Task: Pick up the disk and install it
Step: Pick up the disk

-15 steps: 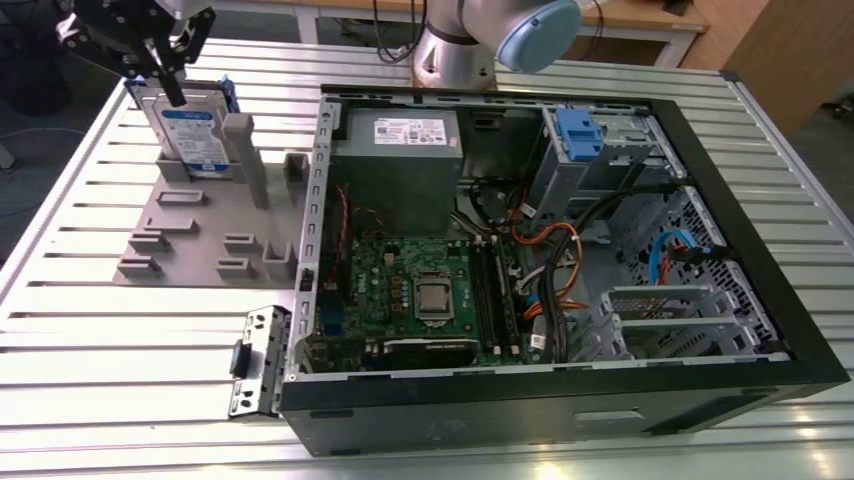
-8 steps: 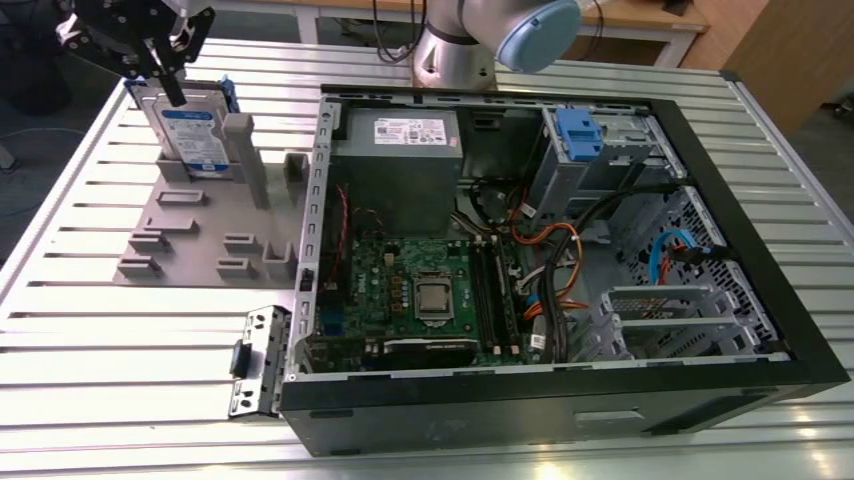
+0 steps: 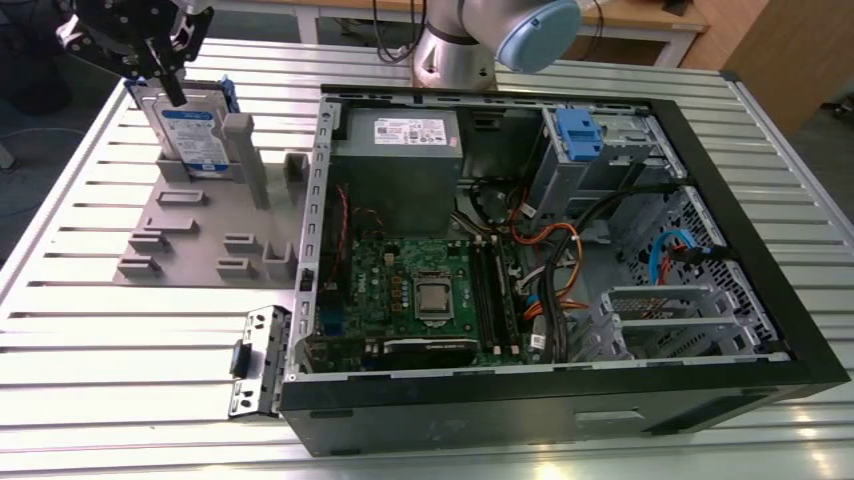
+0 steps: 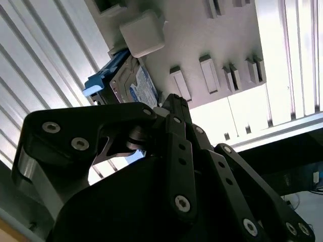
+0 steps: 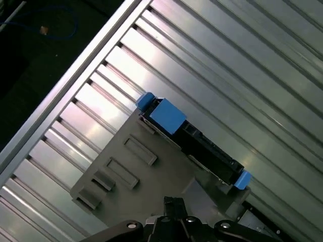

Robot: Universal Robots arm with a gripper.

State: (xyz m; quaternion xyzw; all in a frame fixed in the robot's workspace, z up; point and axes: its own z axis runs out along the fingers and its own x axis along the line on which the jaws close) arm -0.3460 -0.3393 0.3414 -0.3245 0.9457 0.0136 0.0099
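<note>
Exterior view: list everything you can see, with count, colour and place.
disk: one, silver-grey with blue bracket, upright in the fixture plate
fixture plate: one, grey, on the table, exterior view's left
computer case: one, black, open, beside the plate
power supply box: one, grey with white sticker, inside the case
motherboard: one, green, inside the case
latch: one, blue, on the drive bay
table: one, silver, slatted
robot arm: one, grey, behind the case
gripper: one, black, at the disk's top edge
</note>
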